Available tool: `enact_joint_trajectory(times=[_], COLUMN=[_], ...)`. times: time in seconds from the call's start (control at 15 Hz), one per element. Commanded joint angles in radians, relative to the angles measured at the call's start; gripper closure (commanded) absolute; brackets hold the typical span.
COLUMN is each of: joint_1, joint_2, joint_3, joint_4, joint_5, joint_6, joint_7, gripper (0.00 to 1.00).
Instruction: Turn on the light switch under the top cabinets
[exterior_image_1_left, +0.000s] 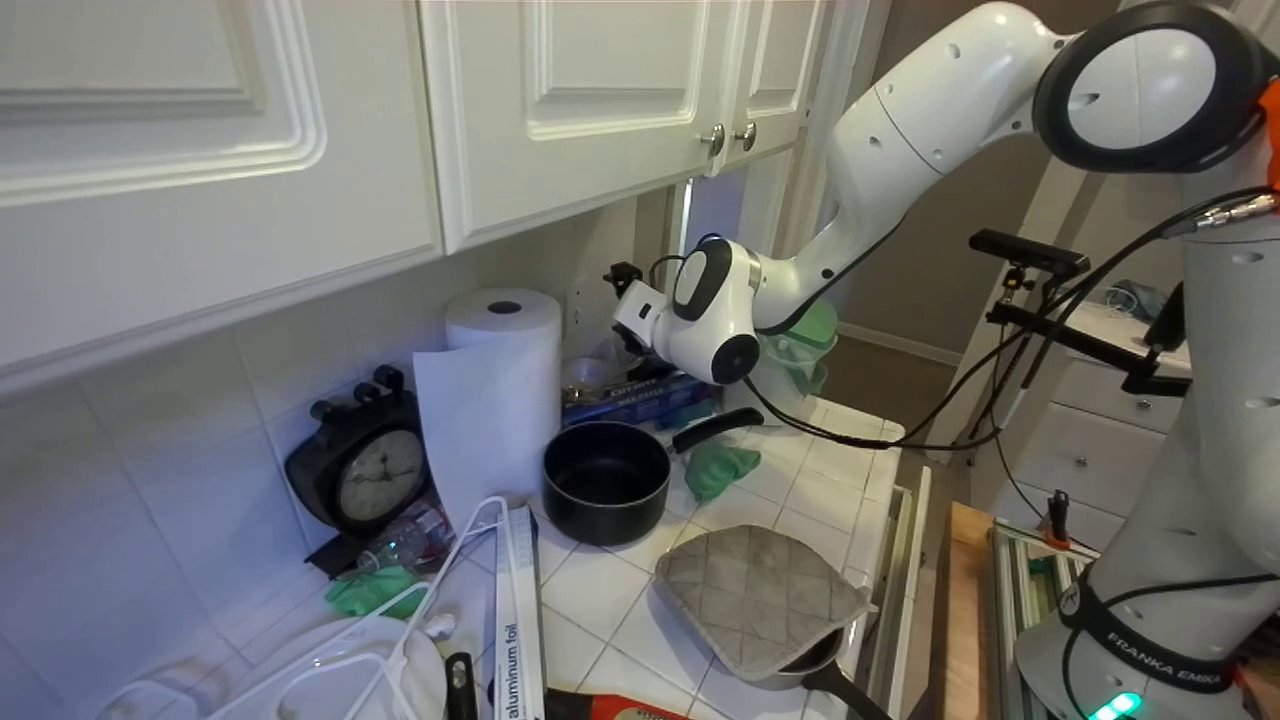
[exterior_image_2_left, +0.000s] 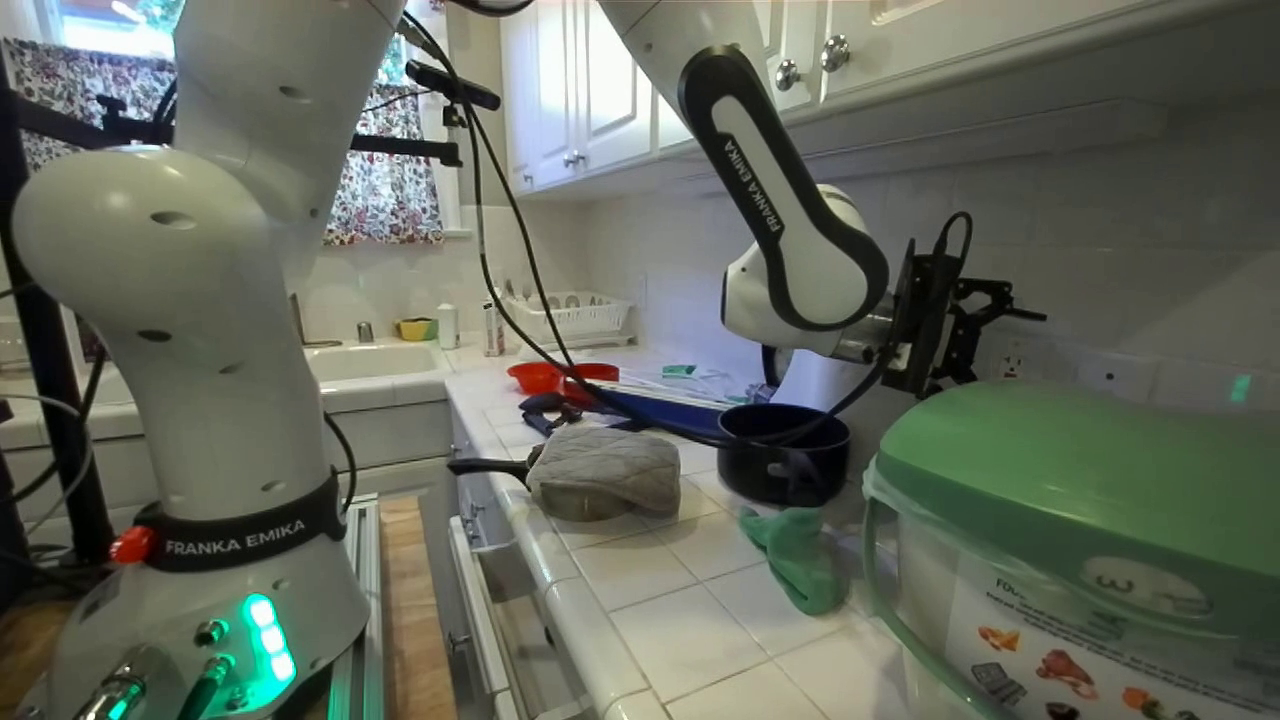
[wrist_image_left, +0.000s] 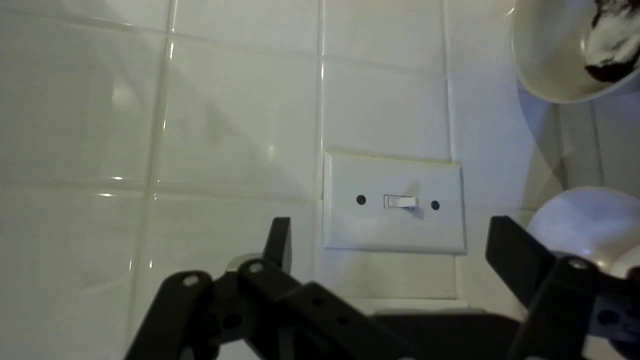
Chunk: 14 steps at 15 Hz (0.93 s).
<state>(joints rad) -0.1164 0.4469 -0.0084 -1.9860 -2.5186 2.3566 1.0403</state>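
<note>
Black two-fingered gripper (wrist_image_left: 391, 244) spread wide before a white toggle light switch (wrist_image_left: 401, 202)

The light switch juts from a white rectangular wall plate (wrist_image_left: 345, 227), fixed with two dark screws (wrist_image_left: 361, 200) to a wall of glossy white tiles (wrist_image_left: 240, 115). In the wrist view the plate lies lengthwise across the picture, right of centre, its lever pointing right. The gripper's dark fingers (wrist_image_left: 275, 245) stand far apart and hold nothing; in that view they flank the plate on either side, lower than the lever. How near the fingertips come to the wall is hard to judge from this angle. At the upper right a white bowl (wrist_image_left: 537, 75) holds something dark and white.

In both exterior views the white jointed robot arm (exterior_image_1_left: 920, 110) extends toward the wall, with the gripper lower than the top cabinets (exterior_image_1_left: 500, 140), a row of large white doors with raised moulded panels. On the white tiled counter (exterior_image_1_left: 600, 600), a round black saucepan (exterior_image_1_left: 605, 515) stands beside an upright white paper towel roll (exterior_image_1_left: 510, 400), a crumpled green cloth (exterior_image_1_left: 718, 468) near its handle. A grey quilted pad (exterior_image_1_left: 755, 590) lies over a black-handled pan (exterior_image_1_left: 846, 688).
</note>
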Motion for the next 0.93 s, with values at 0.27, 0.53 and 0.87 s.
enact_joint_trajectory(times=[0.27, 0.53, 0.87], joint_1=[0.079, 0.096, 0.130], joint_2=[0.037, 0.059, 0.078], joint_3=[-0.116, -0.141, -0.166], joint_4=[0.039, 0.058, 0.102], joint_5=[0.000, 0.000, 0.000], joint_6=[0.002, 0.004, 0.013], joint_7=[0.009, 0.014, 0.033], gripper=[0.00, 0.00, 0.00])
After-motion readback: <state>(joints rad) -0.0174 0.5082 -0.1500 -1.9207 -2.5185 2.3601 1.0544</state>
